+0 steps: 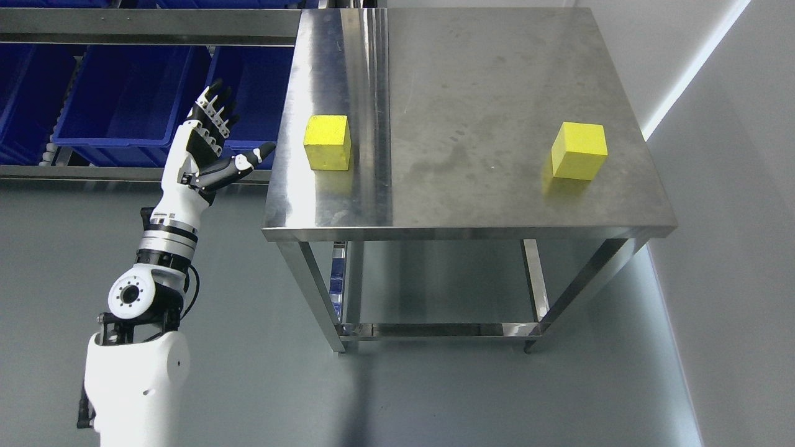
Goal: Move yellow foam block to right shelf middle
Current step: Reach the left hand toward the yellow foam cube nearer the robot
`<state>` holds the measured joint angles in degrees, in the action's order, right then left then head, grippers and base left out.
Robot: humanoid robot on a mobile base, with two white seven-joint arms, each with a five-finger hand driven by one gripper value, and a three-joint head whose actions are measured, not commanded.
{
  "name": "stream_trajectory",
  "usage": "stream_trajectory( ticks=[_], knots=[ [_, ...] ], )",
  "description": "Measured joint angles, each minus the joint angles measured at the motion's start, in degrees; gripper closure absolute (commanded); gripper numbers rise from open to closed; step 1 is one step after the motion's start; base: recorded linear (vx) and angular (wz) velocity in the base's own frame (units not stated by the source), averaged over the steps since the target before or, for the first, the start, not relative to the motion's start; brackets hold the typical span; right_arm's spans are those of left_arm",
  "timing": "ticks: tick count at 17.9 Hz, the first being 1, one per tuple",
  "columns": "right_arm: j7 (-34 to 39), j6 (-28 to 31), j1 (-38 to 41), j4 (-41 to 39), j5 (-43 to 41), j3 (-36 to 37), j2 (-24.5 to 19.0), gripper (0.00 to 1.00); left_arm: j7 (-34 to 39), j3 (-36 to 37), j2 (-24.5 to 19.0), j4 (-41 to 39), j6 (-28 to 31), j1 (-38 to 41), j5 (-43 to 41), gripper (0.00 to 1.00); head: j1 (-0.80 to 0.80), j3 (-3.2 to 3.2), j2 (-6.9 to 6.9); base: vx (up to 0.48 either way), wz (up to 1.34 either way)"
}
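Left hand point(211, 146), centre-left: fingers spread wide, holding nothing. 2 yellow foam cubes point(327, 142) point(579, 151) on steel table point(472, 205); blue plastic bins point(124, 99) upper left.

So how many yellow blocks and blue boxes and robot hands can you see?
Yellow foam blocks: 2, one at the table's left, one at its right
Blue bins on the rack: at least 5
Steel tables: 1
Robot hands: 1, the left hand, open and holding nothing
Total: at least 9
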<state>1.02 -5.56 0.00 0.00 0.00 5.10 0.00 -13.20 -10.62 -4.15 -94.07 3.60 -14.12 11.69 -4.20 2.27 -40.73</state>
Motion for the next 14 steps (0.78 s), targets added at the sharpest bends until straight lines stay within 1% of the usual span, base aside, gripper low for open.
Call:
stream_trajectory(
  ticks=[1, 2, 3, 6, 8, 11, 14],
  knots=[
    [0.0, 0.0, 0.0, 0.0, 0.2, 0.0, 0.0, 0.0, 0.0, 0.0, 0.0, 0.1, 0.0, -0.2, 0.0, 0.0, 0.0, 0.0, 0.0, 0.0, 0.0],
    [0.0, 0.0, 0.0, 0.0, 3.0, 0.0, 0.0, 0.0, -0.4, 0.0, -0.1, 0.2, 0.0, -0.3, 0.0, 0.0, 0.0, 0.0, 0.0, 0.0, 0.0],
    [0.0, 0.0, 0.0, 0.0, 4.1, 0.0, 0.0, 0.0, -1.0, 0.1, -0.1, 0.3, 0.0, -0.5, 0.0, 0.0, 0.0, 0.0, 0.0, 0.0, 0.0],
    [0.0, 0.0, 0.0, 0.0, 2.1, 0.0, 0.0, 0.0, -5.1, 0.2, -0.8, 0.6, -0.2, -0.7, -0.6, 0.0, 0.0, 0.0, 0.0, 0.0, 0.0],
    [0.0, 0.0, 0.0, 0.0, 1.4, 0.0, 0.0, 0.0, -7.4, 0.3, -2.0, 1.1, -0.4, -0.8, -2.2, 0.0, 0.0, 0.0, 0.0, 0.0, 0.0],
    [0.0, 0.0, 0.0, 0.0, 0.7, 0.0, 0.0, 0.0, -9.9, 0.5, -4.6, 2.4, -2.9, -1.1, -5.8, 0.0, 0.0, 0.0, 0.0, 0.0, 0.0],
    [0.0, 0.0, 0.0, 0.0, 0.4, 0.0, 0.0, 0.0, -13.6, 1.0, -6.8, 4.3, -3.8, -2.8, -8.6, 0.0, 0.0, 0.0, 0.0, 0.0, 0.0]
  ],
)
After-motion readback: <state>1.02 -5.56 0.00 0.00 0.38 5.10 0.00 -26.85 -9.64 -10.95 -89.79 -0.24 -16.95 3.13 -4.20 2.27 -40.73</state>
